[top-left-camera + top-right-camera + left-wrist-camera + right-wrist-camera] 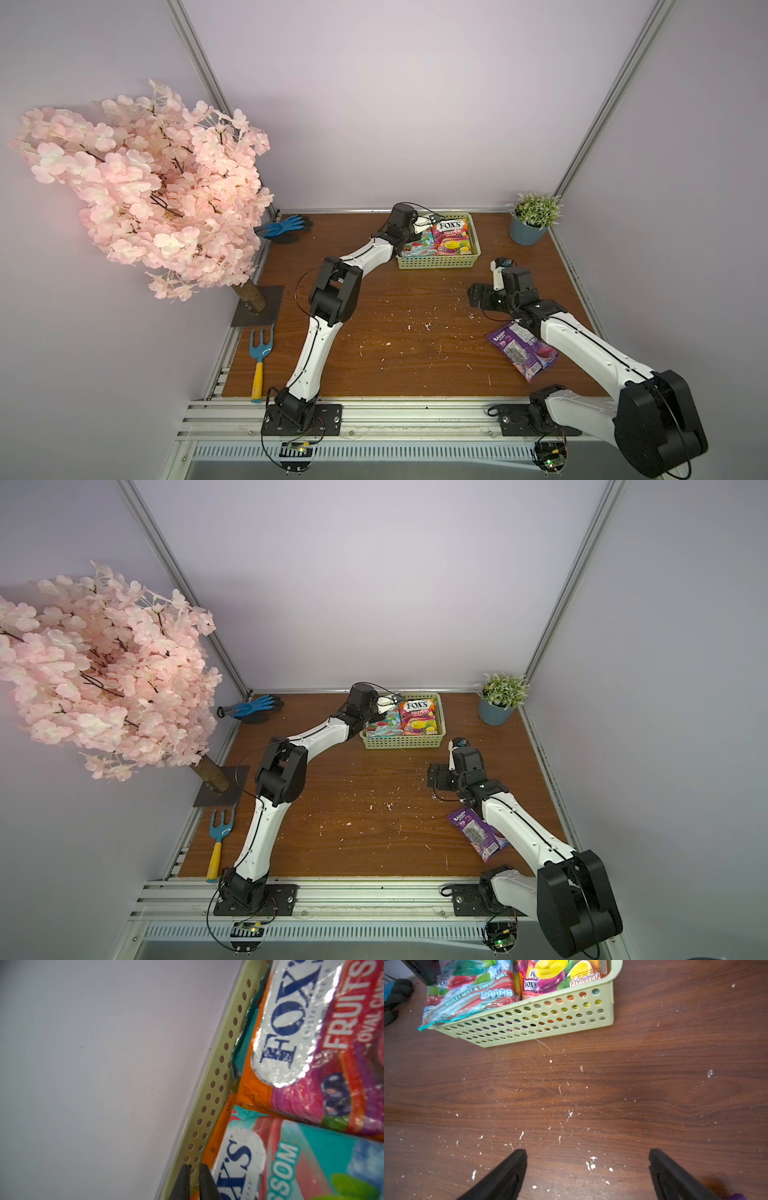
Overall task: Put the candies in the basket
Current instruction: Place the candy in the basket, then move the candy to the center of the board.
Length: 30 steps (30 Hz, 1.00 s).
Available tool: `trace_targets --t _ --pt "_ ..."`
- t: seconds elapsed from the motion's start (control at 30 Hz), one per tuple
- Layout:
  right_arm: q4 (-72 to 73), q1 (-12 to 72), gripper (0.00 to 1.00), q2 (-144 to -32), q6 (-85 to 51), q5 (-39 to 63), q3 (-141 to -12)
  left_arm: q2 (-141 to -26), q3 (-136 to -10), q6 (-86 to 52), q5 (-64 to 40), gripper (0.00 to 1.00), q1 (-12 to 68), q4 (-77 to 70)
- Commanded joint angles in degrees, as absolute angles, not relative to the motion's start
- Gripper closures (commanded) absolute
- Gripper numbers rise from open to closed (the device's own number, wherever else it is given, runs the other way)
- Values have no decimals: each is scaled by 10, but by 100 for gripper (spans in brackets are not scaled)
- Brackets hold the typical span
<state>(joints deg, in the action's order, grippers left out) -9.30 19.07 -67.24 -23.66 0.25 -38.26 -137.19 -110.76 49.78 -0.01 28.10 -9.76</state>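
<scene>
the arms (590, 345) have white segments (307, 353), black joints (332, 297), thin black cables (296, 293).

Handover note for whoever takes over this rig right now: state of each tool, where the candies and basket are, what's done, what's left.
Left tool: barely parted, empty, at the rim of the basket, beside the teal bag.
Right tool: wide open, empty, above the bare table in front of the basket.
Done: the teal bag and an orange bag lie on top in the basket. More bags show beneath, count unclear.
Left: one purple bag on the table, partly under the right arm. It is probably the right tool's next pick.
</scene>
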Motion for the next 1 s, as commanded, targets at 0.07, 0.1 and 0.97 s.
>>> trace_targets --t 0.07,0.1,0.97 --pt "-91 195 2 -665 -246 -10 -404 -1369 -1114 475 -16 60 265 -142" --pt "-91 194 2 -661 -252 -15 -403 -1357 -1104 466 -21 57 264 -147" --pt "-381 112 1 -575 -611 -219 -323 -695 -586 -165 49 0 263 -78"
